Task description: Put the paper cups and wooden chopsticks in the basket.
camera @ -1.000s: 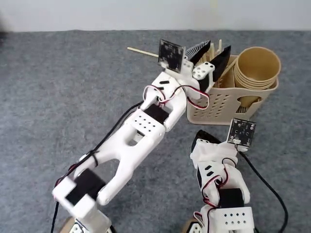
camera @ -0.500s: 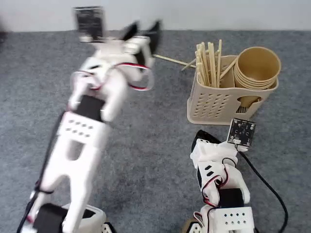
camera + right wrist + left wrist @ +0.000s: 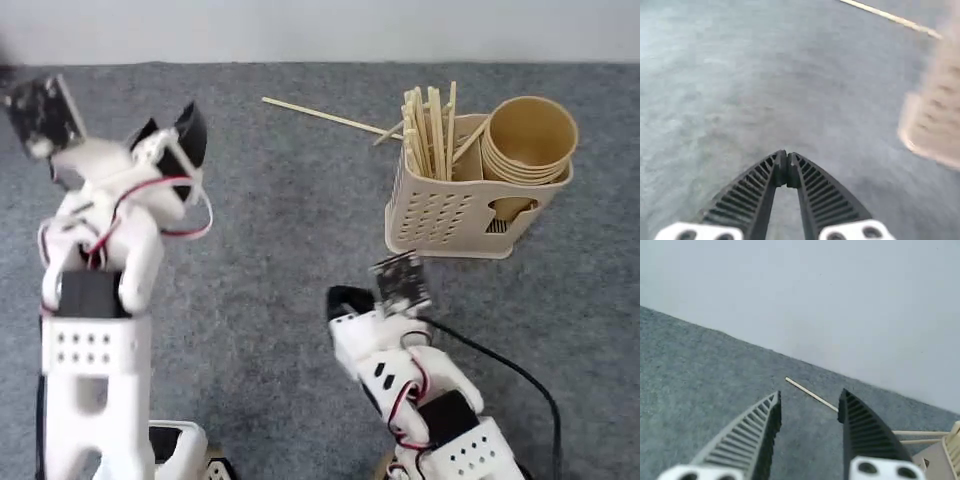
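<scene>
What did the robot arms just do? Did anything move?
The left tool swung away from the basket to the left side of the table; it is open and empty. The right tool turned leftward, shut. The basket, the cups and chopsticks in it, and the loose chopstick stayed put.

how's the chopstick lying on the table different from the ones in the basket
The loose chopstick lies flat on the grey table, outside the basket; the basket chopsticks stand nearly upright inside it. The loose chopstick is alone; the basket chopsticks are bunched together. Both are slim pale wood.
</scene>
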`<state>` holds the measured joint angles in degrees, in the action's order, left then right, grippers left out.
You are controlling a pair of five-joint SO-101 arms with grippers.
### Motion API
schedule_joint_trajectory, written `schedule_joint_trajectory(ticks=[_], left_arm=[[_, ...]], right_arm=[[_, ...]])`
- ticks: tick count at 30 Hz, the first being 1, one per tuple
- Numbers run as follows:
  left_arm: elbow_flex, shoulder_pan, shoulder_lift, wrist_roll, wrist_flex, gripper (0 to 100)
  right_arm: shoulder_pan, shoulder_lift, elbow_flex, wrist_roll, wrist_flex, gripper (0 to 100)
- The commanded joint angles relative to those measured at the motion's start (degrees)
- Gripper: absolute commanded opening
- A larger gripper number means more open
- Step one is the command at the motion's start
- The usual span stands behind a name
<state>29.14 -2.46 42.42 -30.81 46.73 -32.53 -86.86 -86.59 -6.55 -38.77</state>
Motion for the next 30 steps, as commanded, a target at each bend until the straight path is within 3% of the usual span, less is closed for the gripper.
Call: schedule_joint_trajectory(ticks=[1,8,15,30], left_arm=[[5.76,-0.09,9.67,0.35,0.09,19],[16.84,0.09,21.80,1.85,0.09,19],[27.30,0.00,29.19,1.93,0.35,19],[47.60,0.09,47.12,2.02,0.44,19]], right_arm=[[-3.03,0.13,3.60,5.19,4.18,1.2],[-3.38,6.02,5.54,7.30,0.31,1.3],[-3.38,24.31,15.21,2.46,0.75,1.3],[-2.86,64.84,23.12,0.09,38.64,1.3]])
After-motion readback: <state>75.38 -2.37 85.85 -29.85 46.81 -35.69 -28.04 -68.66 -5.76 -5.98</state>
